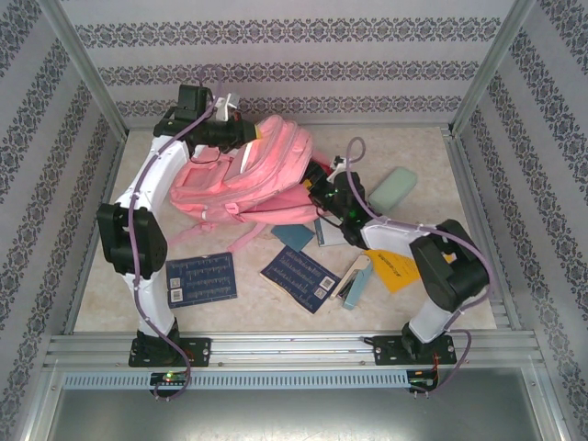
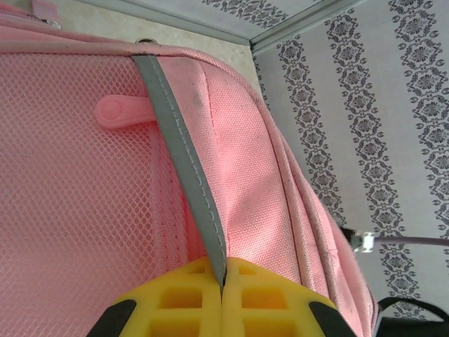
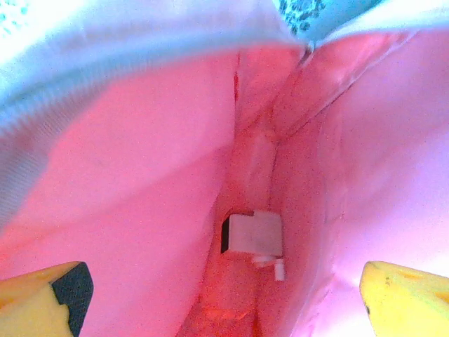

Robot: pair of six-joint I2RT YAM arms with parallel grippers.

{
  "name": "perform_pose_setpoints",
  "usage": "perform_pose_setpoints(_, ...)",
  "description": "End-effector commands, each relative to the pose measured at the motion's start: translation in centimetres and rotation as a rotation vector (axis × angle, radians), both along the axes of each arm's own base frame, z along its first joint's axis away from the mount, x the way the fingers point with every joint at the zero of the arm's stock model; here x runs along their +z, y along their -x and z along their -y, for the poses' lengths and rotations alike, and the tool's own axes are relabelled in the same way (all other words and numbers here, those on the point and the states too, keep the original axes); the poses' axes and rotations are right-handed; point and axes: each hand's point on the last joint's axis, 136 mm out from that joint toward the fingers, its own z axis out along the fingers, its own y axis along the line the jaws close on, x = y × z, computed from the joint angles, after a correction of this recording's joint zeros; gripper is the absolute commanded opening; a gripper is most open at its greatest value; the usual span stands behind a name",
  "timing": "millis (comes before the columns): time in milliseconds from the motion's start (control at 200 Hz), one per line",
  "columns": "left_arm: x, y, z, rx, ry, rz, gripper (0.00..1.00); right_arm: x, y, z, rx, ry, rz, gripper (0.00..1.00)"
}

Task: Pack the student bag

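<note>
Top external view puts the student bag on its side at the far middle of the bench, with a pink strap trailing toward the near edge. The left arm arcs over from the left, and the left tool meets the bag's upper far edge.

In the left wrist view the left tool is closed, its yellow fingers pressed together. They pinch a grey reflective stripe that runs across the bag between a pink mesh panel and woven pink cloth. A pink zip pull lies on the mesh just beside the stripe.

The right arm reaches in from the right and its wrist enters the bag's open mouth. The right wrist view looks into pink lining on every side. The right tool stands wide and holds nothing, with one finger at each lower corner. Deep in a fold of the lining sits a small white block with a dark side face, apart from both fingers.

Outside the bag, two dark blue booklets lie on the near bench. A pale green case lies to the right and a yellow card lies beneath the right arm. Just beside the card is a teal-and-white object; what it is I cannot tell.
</note>
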Motion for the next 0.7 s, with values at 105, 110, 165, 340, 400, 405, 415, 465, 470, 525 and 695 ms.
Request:
perform_pose_setpoints(105,2.9,1.0,0.2,-0.001,0.113,0.108,0.00,5.0,1.7,-1.1,0.149,0.027,0.150,0.98)
perform_pose_setpoints(110,2.9,1.0,0.2,0.000,0.114,0.107,0.00,4.8,1.7,-1.2,0.154,0.030,0.144,0.98)
perform_pose_setpoints(165,2.5,1.3,0.3,-0.001,0.121,0.104,0.00,4.6,1.7,-2.0,0.195,0.021,0.140,0.98)
perform_pose_setpoints(340,1.3,2.7,0.2,-0.004,0.074,0.073,0.04,5.7,1.5,-3.3,0.234,-0.047,0.198,0.91)
perform_pose_setpoints(400,1.0,3.3,0.1,0.003,0.021,0.065,0.19,6.1,1.4,-3.7,0.250,-0.066,0.210,0.85)
perform_pose_setpoints(405,0.9,3.4,0.0,0.007,0.015,0.064,0.20,6.2,1.3,-3.7,0.251,-0.069,0.210,0.84)
perform_pose_setpoints(415,0.9,3.5,-0.1,0.010,0.002,0.063,0.22,6.1,1.3,-3.7,0.254,-0.071,0.209,0.83)
perform_pose_setpoints(465,0.4,4.1,-0.3,0.022,-0.071,0.058,0.34,6.5,1.3,-4.0,0.268,-0.100,0.212,0.78)
perform_pose_setpoints(470,0.5,4.1,-0.2,0.021,-0.078,0.062,0.34,6.6,1.3,-4.0,0.268,-0.105,0.213,0.77)
perform_pose_setpoints(525,0.2,5.1,-0.2,0.017,-0.159,0.061,0.38,7.0,1.3,-4.2,0.278,-0.147,0.220,0.70)
perform_pose_setpoints(695,-0.1,7.0,-0.7,0.049,-0.324,0.064,0.47,7.4,1.0,-4.2,0.281,-0.249,0.215,0.57)
